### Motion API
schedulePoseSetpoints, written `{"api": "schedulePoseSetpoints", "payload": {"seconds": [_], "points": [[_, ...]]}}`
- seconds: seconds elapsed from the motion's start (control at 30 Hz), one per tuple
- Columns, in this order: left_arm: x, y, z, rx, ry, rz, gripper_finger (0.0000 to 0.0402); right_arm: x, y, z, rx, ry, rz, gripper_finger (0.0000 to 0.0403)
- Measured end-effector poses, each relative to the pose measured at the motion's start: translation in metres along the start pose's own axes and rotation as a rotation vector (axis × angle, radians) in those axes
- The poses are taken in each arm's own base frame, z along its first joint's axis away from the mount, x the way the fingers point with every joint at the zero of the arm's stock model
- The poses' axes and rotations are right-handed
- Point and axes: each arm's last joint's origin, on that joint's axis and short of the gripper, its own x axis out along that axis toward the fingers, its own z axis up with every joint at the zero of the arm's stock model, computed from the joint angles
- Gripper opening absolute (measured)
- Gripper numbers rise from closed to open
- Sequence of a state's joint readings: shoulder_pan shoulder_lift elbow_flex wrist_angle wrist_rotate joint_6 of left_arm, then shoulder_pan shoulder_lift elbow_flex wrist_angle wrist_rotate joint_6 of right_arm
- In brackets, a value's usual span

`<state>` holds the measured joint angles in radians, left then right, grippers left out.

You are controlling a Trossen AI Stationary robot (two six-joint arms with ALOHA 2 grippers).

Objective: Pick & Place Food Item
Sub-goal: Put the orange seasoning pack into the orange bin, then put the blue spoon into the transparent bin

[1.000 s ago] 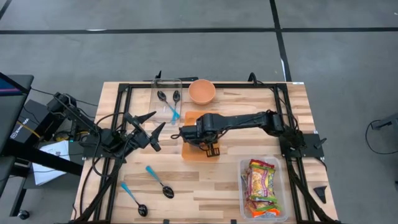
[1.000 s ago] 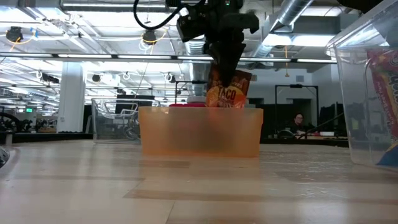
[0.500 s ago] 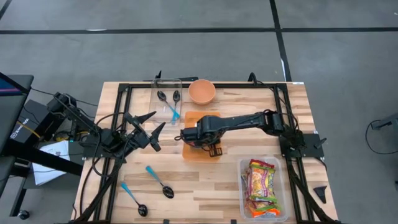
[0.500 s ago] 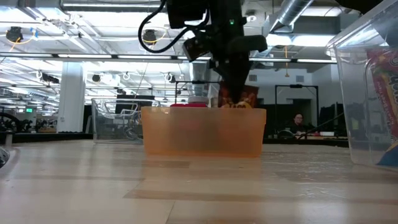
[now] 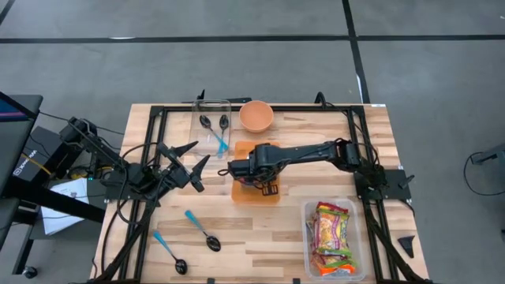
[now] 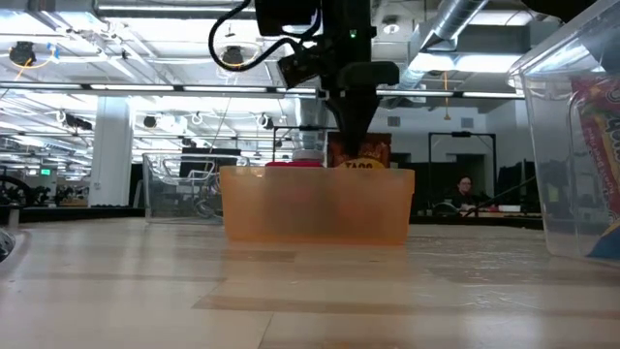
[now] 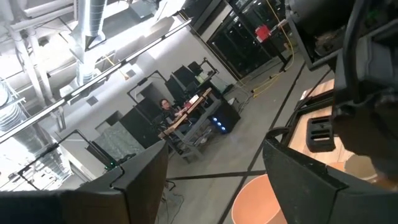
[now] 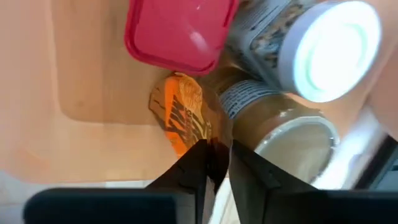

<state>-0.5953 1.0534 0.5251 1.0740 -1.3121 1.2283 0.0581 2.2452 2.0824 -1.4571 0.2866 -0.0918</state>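
Note:
My right gripper is opening around an orange-and-brown taco packet, which stands low inside the orange bin at the table's middle. The right wrist view looks down into the bin: the packet lies beside a red-lidded tub, a white-lidded jar and another jar. My left gripper waits open and empty at the table's left. My right gripper has the packet's top edge between its two parting fingers, from above, pointing down. The packet is nearly upright below the fingers, its lower part inside the bin. Whether its bottom rests on the bin floor, I cannot tell.
A clear bin of snack packets stands at the near right. An orange bowl and a clear container with spoons stand at the far edge. Two blue-handled spoons lie at the near left.
My right gripper has gone down into the orange bin with the taco packet. The packet, tilted and mostly above the rim a second ago, is now upright with only its top above the rim.

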Motion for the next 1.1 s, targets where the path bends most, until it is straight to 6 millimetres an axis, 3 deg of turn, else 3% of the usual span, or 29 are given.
{"api": "schedulePoseSetpoints", "payload": {"seconds": [0.3, 0.53, 0.77, 0.9, 1.1], "points": [[0.000, -0.001, 0.000, 0.006, 0.001, -0.003, 0.0255, -0.035, -0.001, -0.004, 0.033, -0.042, -0.038, 0.0113], [0.000, -0.006, -0.002, 0.049, 0.009, -0.022, 0.0255, -0.070, 0.016, -0.008, 0.033, -0.140, -0.041, 0.0145], [0.000, -0.012, -0.005, 0.093, 0.016, -0.041, 0.0255, -0.119, 0.028, -0.044, 0.116, -0.258, -0.118, 0.0154], [0.000, -0.013, -0.005, 0.089, -0.002, -0.056, 0.0255, -0.151, 0.034, -0.079, 0.195, -0.380, -0.214, 0.0154], [-0.001, -0.021, -0.008, 0.098, -0.054, -0.124, 0.0255, -0.168, 0.057, -0.123, 0.287, -0.622, -0.375, 0.0155]]}}
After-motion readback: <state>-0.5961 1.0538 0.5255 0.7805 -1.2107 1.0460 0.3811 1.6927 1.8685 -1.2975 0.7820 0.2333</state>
